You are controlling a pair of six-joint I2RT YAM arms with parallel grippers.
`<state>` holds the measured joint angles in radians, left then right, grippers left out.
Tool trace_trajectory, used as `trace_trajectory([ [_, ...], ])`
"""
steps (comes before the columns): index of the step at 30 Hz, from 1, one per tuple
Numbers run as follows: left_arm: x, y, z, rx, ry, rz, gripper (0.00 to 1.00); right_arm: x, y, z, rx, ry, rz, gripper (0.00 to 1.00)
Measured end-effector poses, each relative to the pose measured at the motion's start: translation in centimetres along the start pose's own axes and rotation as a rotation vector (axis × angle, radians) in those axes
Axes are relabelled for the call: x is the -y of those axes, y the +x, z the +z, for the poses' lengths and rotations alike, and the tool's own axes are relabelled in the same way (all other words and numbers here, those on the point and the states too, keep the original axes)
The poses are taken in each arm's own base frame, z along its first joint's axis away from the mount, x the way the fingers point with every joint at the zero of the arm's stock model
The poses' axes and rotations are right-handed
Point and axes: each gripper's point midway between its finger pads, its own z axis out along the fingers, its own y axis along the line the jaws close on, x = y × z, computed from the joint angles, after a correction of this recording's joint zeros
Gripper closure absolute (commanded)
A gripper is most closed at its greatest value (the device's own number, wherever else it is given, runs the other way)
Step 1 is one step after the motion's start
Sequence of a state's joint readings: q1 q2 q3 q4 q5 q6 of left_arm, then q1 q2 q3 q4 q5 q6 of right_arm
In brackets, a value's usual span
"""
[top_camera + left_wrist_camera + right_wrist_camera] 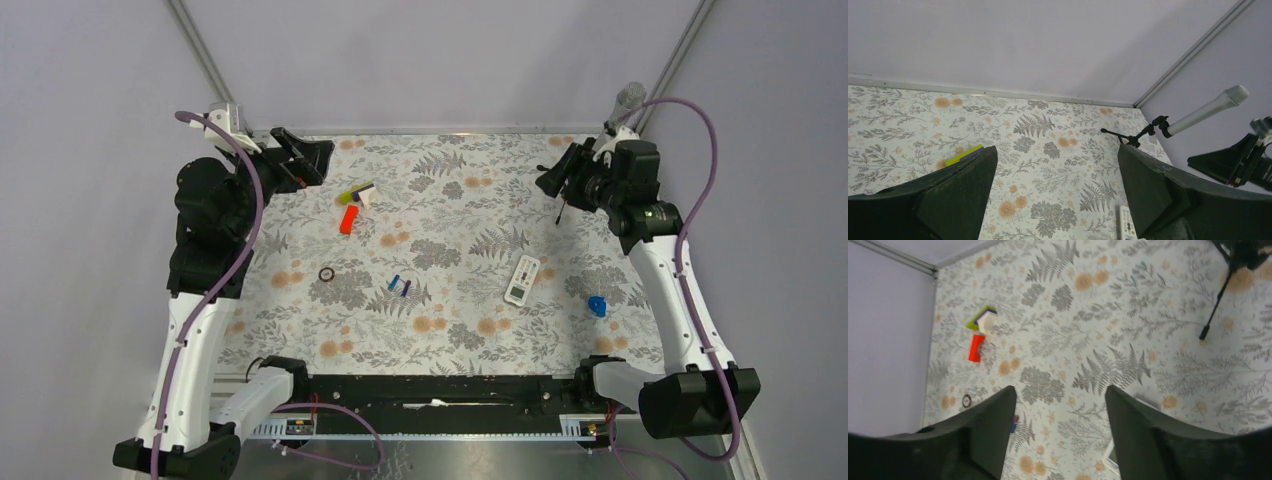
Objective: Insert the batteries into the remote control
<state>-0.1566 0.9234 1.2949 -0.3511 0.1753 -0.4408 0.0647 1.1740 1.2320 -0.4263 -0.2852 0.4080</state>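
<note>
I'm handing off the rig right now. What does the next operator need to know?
Left gripper: open, empty, raised at the table's far left.
Right gripper: open, empty, raised at the far right.
Batteries: both loose mid-table, close together.
Remote control: lies right of them, apart, button side up.
Done: nothing loaded.
Left: probably turn the remote over to reach its recess, then pick and fit both batteries.

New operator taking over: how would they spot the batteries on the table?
On the floral-patterned table, look near the middle, left of the slim white rectangular remote control and right of a small dark ring. The batteries are the two tiny blue cylinders lying close together there, far smaller than the chunky bright-blue lump on the right side.
</note>
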Motion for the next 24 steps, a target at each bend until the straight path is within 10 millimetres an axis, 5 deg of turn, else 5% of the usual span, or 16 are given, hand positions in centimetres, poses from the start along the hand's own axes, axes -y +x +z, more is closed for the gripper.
trace_trajectory([
  [6,-0.4,-0.2,0.3,0.010,-0.022,-0.010,0.01,4.1,5.5,1.1,-0.149,0.159,0.120,0.01],
  [11,0.4,0.4,1.2,-0.029,0.048,-0.026,0.01,6.7,8.7,2.4,-0.241,0.272,0.154,0.00],
  [24,1.5,4.5,3.1,-0.217,0.186,-0.069,0.01,11.1,21.4,2.4,-0.514,0.532,0.113,0.00],
])
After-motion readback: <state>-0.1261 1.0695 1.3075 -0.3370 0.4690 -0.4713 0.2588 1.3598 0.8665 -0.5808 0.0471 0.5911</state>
